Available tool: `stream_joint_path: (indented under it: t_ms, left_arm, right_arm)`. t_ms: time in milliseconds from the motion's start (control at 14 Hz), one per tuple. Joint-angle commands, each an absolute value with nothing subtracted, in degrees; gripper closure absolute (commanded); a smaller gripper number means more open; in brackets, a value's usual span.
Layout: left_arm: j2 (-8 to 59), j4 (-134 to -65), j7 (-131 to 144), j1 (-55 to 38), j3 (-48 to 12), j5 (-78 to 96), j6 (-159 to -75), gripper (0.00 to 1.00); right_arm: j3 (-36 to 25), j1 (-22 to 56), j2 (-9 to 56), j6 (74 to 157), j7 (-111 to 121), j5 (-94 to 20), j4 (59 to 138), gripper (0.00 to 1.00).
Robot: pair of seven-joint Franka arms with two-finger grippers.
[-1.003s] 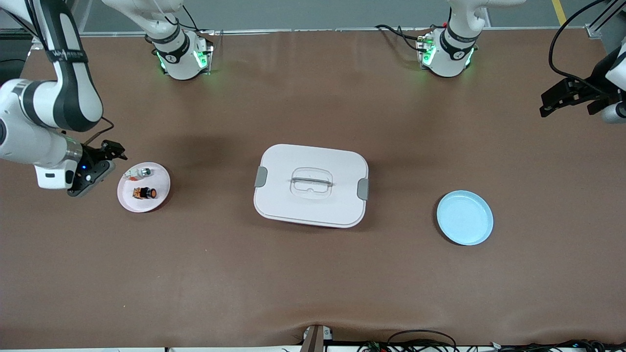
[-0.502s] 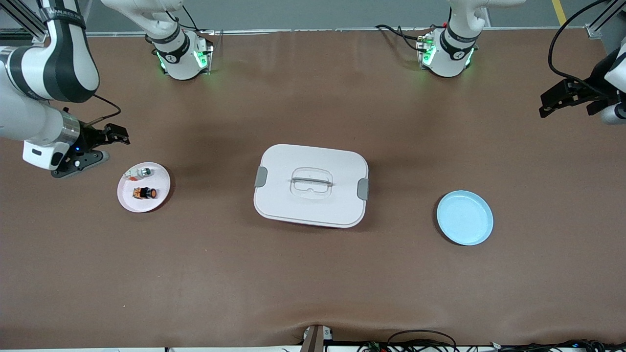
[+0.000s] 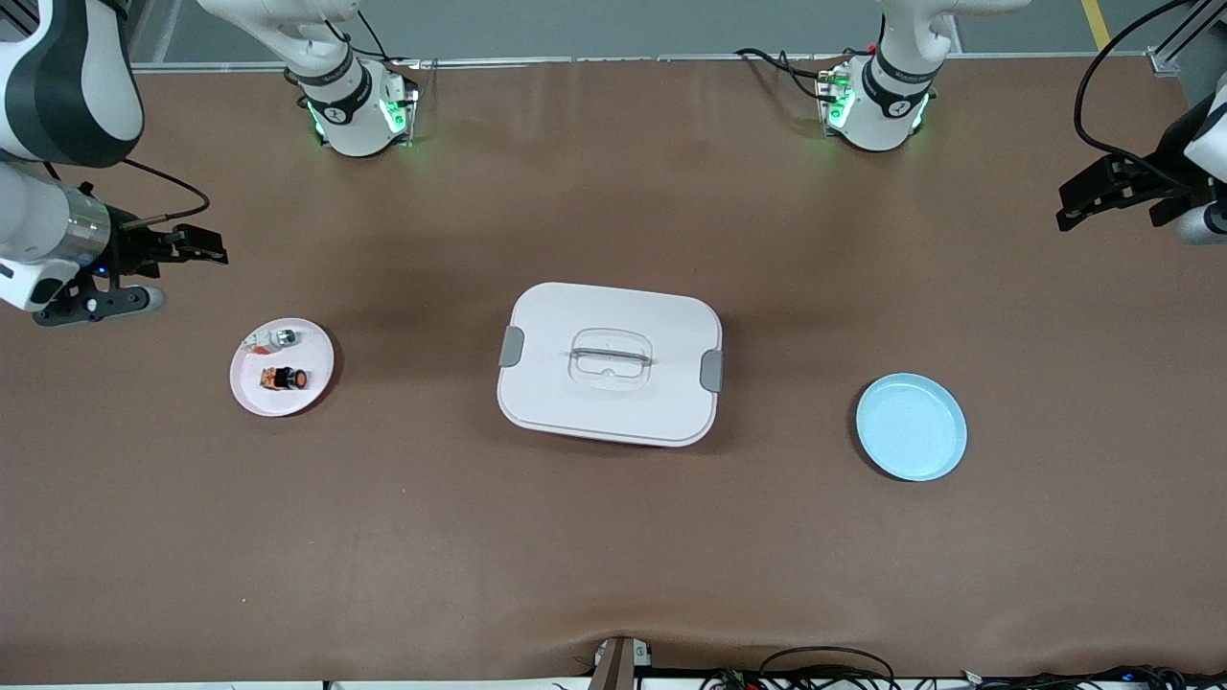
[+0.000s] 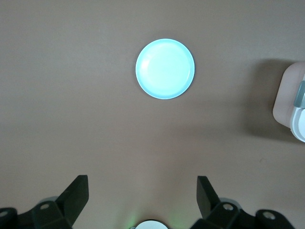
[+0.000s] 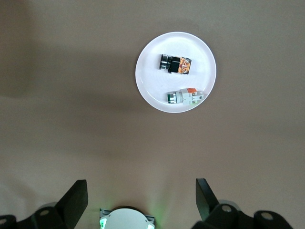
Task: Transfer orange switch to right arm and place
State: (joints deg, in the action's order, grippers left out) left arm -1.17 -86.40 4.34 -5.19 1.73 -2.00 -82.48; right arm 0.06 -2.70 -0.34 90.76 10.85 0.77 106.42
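Observation:
The orange switch (image 3: pixel 284 379) lies on its side on a small white plate (image 3: pixel 316 369) toward the right arm's end of the table. In the right wrist view the switch (image 5: pixel 175 63) shows its black body and orange band on the plate (image 5: pixel 152 90). My right gripper (image 3: pixel 192 276) is open and empty, up in the air over bare table beside the plate, apart from it; it also shows in the right wrist view (image 5: pixel 140 188). My left gripper (image 3: pixel 1102 206) waits open and empty at the left arm's end, and shows in the left wrist view (image 4: pixel 142 186).
A small silver-and-white piece (image 3: pixel 278 337) with a red-orange bit shares the white plate (image 5: pixel 187 97). A white lidded box (image 3: pixel 610 362) stands mid-table. An empty light-blue plate (image 3: pixel 911 426) lies toward the left arm's end (image 4: pixel 165 68).
My right gripper has drawn away from the white plate, toward the table's edge at the right arm's end and the robots' side. The switch lies as before. The left arm has not moved.

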Motion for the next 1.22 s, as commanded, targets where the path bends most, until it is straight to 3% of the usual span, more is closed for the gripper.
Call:
stream_joint_path:
  t_ms: [0,430,788,1146]
  left_arm:
    - [-1.32,-86.48,3.34,-5.89,2.37,-1.14,-82.88,0.0]
    - [-1.41,-86.48,3.34,-5.8,2.37,-1.14,-82.88,0.0]
    - [-1.41,-86.48,3.34,-5.8,2.37,-1.14,-82.88,0.0]
    - [-1.32,-86.48,3.34,-5.71,2.37,-1.14,-82.97,0.0]
  right_arm:
    - [-0.18,-1.93,0.09,89.12,8.17,0.0,103.54,0.0]
    - [-0.26,-2.02,0.44,89.03,5.99,0.18,98.54,0.0]
    - [-0.26,-1.93,1.84,84.99,1.14,0.7,89.93,0.0]
    - [-0.53,-2.38,1.67,85.78,1.93,0.17,87.89,0.0]
